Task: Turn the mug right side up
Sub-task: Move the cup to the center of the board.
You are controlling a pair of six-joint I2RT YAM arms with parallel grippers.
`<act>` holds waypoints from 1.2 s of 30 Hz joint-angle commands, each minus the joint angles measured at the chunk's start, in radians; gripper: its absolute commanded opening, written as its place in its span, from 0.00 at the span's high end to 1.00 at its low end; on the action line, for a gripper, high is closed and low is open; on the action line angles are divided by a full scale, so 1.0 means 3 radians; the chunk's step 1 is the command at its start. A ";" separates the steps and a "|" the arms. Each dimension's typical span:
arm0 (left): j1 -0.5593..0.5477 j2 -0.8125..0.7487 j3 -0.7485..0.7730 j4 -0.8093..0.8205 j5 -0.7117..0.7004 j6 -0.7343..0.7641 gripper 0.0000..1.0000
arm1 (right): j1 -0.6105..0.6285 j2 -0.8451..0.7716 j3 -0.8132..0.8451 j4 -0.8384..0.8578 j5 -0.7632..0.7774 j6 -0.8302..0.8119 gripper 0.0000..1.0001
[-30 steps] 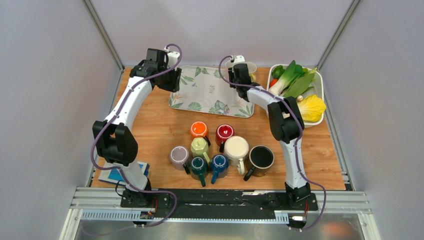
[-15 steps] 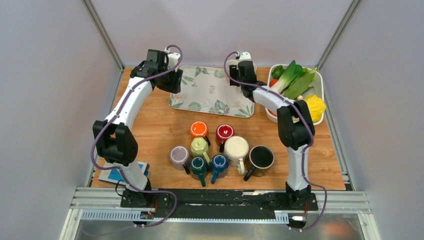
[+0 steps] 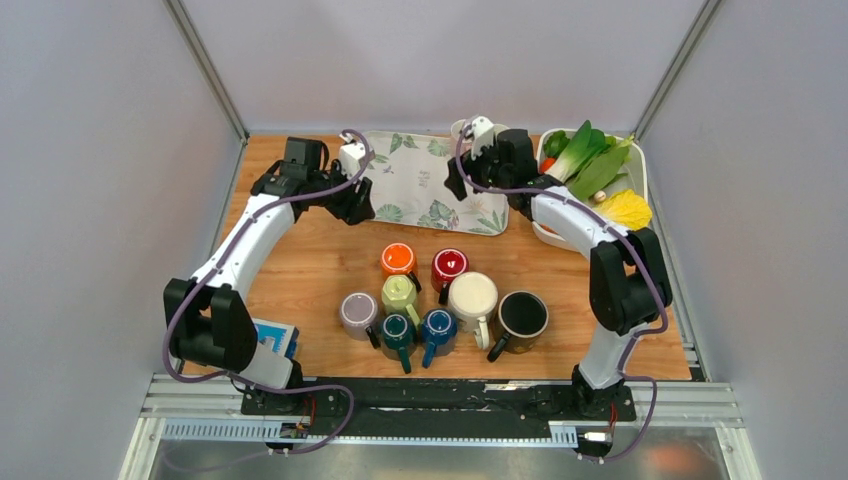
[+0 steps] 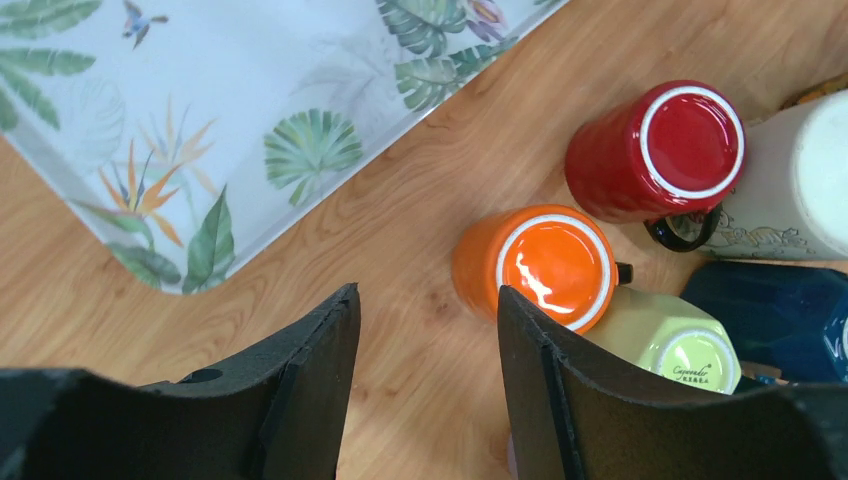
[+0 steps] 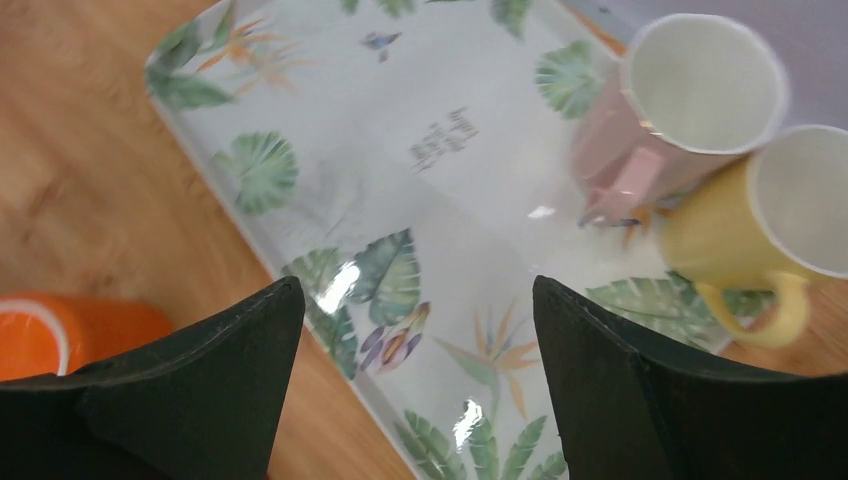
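Our left claw (image 4: 425, 298), fingers apart and empty, hangs near the upside-down orange mug (image 4: 545, 265), packed beside a red mug (image 4: 655, 150) on the tabletop (image 4: 420, 200); our right claw (image 5: 418, 288) also gapes empty. Gripping, we might knock its neighbour.

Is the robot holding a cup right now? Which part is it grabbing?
No. The left gripper and the right gripper are both open, with nothing between their fingers.
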 commanded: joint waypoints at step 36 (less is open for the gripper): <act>-0.0475 0.0556 -0.0468 0.0311 -0.0096 0.0600 0.43 | 0.0038 -0.0639 -0.0695 -0.0790 -0.1218 -0.1540 0.11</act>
